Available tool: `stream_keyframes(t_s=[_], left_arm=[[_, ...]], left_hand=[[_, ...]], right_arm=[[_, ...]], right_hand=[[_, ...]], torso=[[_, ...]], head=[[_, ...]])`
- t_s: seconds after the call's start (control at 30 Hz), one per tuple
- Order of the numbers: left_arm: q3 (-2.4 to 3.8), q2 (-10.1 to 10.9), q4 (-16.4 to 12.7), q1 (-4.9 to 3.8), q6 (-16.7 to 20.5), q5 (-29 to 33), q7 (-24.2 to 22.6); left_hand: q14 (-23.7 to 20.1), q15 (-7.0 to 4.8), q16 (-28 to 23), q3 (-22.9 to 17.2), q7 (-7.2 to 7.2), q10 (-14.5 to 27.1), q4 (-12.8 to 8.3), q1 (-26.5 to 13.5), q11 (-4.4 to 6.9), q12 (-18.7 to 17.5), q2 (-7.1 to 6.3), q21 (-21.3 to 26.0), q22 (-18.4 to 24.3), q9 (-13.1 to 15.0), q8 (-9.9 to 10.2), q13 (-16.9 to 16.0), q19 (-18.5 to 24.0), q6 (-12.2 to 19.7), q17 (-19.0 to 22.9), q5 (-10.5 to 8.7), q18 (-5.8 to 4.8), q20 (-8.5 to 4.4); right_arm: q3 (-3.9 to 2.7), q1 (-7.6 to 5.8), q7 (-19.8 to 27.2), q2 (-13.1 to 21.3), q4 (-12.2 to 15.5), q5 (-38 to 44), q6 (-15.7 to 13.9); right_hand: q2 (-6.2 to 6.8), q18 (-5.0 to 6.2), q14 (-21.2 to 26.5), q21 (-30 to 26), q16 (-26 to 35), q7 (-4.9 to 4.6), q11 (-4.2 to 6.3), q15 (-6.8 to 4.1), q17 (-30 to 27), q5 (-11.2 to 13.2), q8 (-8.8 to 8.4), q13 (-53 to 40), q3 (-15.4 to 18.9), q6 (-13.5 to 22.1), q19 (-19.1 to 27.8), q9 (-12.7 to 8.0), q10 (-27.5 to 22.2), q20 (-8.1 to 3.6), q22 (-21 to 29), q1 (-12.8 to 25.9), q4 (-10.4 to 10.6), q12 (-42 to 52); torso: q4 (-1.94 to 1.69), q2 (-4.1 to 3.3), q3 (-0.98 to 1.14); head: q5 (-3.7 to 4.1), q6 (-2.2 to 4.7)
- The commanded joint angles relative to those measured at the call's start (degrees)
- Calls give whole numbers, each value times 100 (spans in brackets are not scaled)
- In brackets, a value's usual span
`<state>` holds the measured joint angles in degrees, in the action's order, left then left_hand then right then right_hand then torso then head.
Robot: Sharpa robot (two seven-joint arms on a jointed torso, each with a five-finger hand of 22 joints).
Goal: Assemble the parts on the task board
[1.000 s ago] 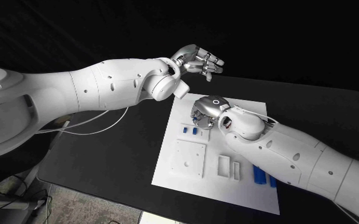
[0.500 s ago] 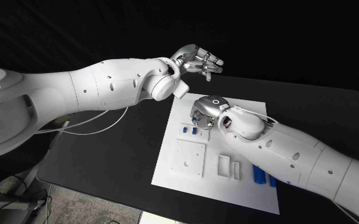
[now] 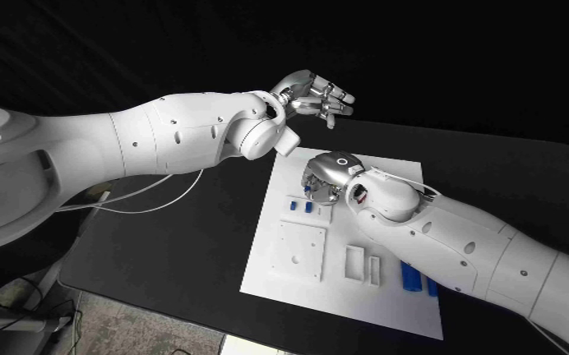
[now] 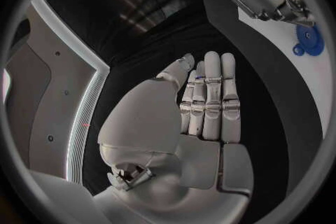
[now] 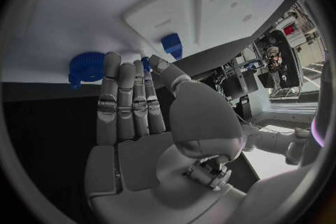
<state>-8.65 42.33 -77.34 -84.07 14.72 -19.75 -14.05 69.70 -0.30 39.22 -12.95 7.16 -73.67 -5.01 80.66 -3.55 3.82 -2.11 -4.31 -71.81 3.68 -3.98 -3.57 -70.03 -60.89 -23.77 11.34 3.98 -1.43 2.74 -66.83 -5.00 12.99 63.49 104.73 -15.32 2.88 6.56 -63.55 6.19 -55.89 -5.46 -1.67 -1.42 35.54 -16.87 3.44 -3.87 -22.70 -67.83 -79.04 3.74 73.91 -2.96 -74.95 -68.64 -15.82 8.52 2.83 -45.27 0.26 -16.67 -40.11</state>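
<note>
Two small blue pieces (image 3: pixel 300 205) lie side by side on the white board (image 3: pixel 284 289), two longer blue pieces (image 3: pixel 415 278) near its right edge. Left robot hand (image 3: pixel 316 97) hovers released beyond the board. Right robot hand (image 3: pixel 321 181), fingers curled, grasps a small blue piece above the small pieces.

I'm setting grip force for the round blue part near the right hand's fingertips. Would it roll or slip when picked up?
The round blue part looks like a flat disc lying on the task board, so it probably won't roll. It looks rigid and light. Its low profile may make it slip from the right hand, whose fingers are curled.
</note>
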Motion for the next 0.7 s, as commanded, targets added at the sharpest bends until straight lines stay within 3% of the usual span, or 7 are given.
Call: stream_keyframes(t_s=[0.03,0.47,0.7], left_arm=[[4,-13,-7,-6,-61,30,-28],[4,-21,-2,-6,-80,31,-21],[4,-25,0,-6,-91,32,-22]], left_hand=[[5,-7,23,6,16,35,40,-47,5,-26,-3,23,8,-3,4,3,-34,41,3,17,80,-6],[5,-5,20,-1,16,41,72,-60,4,-26,-2,28,35,-2,3,3,-34,44,5,20,78,-3],[5,-5,20,-1,16,41,72,-60,4,-26,-2,28,35,-2,3,3,-34,44,5,20,78,-3]], right_arm=[[0,3,36,-3,2,-5,-45],[0,3,18,-17,-35,-90,-90],[0,3,32,-23,-65,-128,-75]], right_hand=[[-2,42,13,-43,-31,-20,-60,33,-7,14,12,6,-24,42,7,-7,-20,56,-39,-44,-15,-49],[35,130,60,-77,-57,-104,-220,128,-30,40,7,35,-281,292,29,-16,-326,141,-71,109,27,-383],[89,171,75,-101,-75,-112,-256,157,-44,48,13,36,-376,316,25,-13,-418,181,-61,171,49,-415]], torso=[[0,2,3],[2,2,4],[9,0,4]], head=[[-2,0],[7,4],[12,1]])
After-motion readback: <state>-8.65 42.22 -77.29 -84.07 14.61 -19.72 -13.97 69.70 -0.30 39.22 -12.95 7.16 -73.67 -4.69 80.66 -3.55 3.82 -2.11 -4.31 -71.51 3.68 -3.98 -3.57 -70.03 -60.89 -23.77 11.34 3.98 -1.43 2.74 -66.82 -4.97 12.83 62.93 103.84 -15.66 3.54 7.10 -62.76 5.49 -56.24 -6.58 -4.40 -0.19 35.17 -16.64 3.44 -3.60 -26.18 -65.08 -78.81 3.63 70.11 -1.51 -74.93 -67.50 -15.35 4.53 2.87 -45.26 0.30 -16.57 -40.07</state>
